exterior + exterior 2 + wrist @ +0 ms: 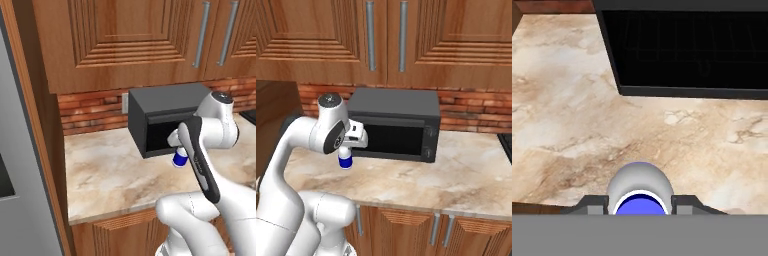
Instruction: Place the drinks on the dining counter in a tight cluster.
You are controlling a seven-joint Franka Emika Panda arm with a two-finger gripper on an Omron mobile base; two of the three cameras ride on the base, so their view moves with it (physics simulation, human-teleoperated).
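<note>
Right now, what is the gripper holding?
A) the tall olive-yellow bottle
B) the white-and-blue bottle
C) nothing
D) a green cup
B: the gripper is shut on the white-and-blue bottle, lifted above the counter in front of the microwave.

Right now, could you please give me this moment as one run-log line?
pincer: shut on bottle | bottle: lifted above counter | place: front of microwave

White-and-blue bottle (pixel 346 161) held above marble counter (pixel 466 175), beside black microwave (pixel 398 125)
</note>
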